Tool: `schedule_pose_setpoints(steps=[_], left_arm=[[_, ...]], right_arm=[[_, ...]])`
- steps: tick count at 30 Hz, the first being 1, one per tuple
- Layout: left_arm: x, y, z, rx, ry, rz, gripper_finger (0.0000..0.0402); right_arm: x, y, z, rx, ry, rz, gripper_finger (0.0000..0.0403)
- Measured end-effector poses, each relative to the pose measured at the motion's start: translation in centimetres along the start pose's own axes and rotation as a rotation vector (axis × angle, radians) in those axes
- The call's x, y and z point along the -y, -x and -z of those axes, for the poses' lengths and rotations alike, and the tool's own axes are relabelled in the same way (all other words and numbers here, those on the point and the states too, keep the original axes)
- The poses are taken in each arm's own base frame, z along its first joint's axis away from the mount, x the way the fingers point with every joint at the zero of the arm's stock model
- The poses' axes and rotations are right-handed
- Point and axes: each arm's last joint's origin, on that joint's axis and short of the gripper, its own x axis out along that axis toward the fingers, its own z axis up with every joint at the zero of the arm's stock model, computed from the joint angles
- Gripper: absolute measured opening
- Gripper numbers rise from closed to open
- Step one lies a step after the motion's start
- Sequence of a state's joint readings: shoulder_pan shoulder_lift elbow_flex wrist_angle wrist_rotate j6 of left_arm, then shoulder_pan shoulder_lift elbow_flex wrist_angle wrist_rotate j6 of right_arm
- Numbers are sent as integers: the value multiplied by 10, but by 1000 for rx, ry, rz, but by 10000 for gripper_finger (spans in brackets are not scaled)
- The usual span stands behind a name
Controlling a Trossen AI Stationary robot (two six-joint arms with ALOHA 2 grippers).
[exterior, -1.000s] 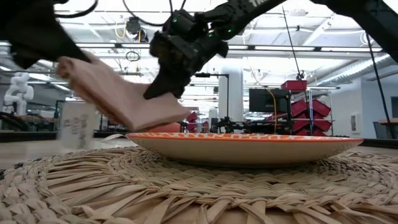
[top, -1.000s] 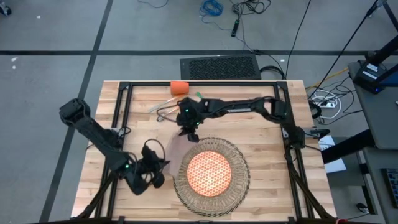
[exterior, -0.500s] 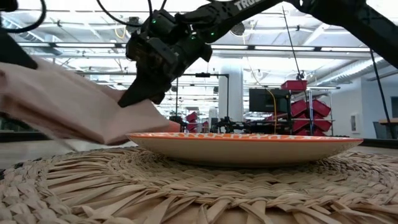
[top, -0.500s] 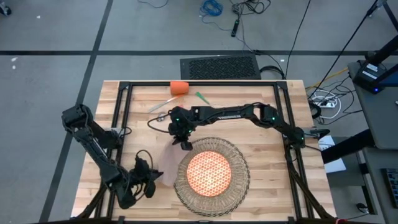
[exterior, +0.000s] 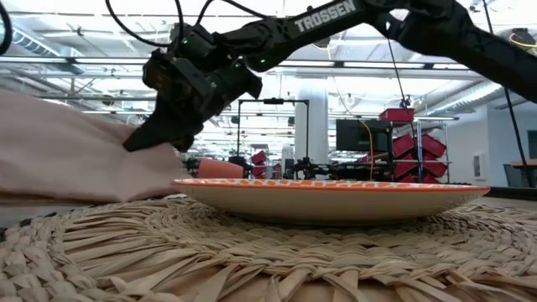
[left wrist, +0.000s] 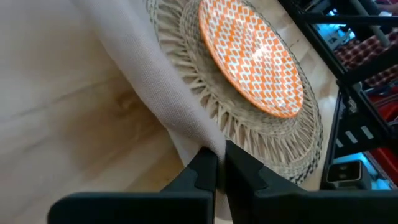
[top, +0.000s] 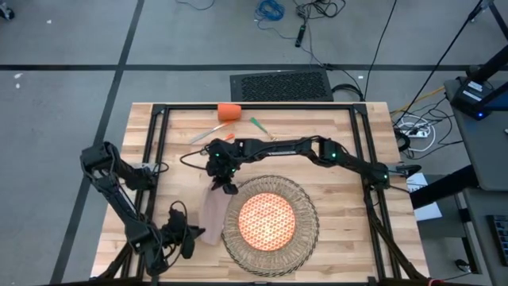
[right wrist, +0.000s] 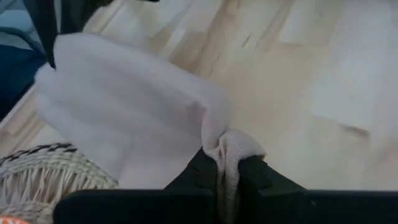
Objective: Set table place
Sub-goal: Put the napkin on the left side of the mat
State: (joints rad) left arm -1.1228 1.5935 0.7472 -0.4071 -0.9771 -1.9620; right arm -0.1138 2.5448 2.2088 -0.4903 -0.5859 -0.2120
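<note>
The napkin is a soft beige cloth, light and limp, so it sags wherever it is not held; it looks best taken by pinching its edges at opposite ends, as is the case here. In the high view it lies stretched lengthwise left of centre, just beside the left rim of the placemat, between the two grippers. The left gripper, low in the frame toward the bottom left, has its fingers pressed narrow on one end of the cloth (the left wrist view shows the fabric pinched right between the tips). The right gripper, reaching in from the right and ending near the middle of the frame, is clamped on the other end, where the cloth bunches into a small fold.

The placemat is a round disc of coarse woven wicker, ribbed and springy-looking. On it sits the plate, round, shallow, hard and glossy, with an orange lattice pattern; likely breakable. The table is pale, smooth butcher-block planks, probably slick under cloth. Near the top of the frame lie a small orange cup and slender cutlery.
</note>
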Motion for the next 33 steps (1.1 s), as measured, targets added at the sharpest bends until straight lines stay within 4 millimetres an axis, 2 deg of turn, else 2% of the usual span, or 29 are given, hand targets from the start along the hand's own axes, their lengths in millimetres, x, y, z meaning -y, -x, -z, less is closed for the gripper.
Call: schedule_pose_setpoints(steps=[10,17,22,26,33], left_arm=[[-1,1,8,-58,79,-28,0],[-8,1,6,-96,79,-111,0],[-9,0,5,-92,79,-125,3],[-8,-3,3,-82,87,-133,41],[-11,-4,3,-148,100,-198,152]], right_arm=[[6,-11,1,38,34,-60,0],[8,-11,2,35,48,-54,0],[8,-11,2,37,50,-53,22],[8,-11,2,38,50,-52,48],[8,-11,2,37,53,-52,55]])
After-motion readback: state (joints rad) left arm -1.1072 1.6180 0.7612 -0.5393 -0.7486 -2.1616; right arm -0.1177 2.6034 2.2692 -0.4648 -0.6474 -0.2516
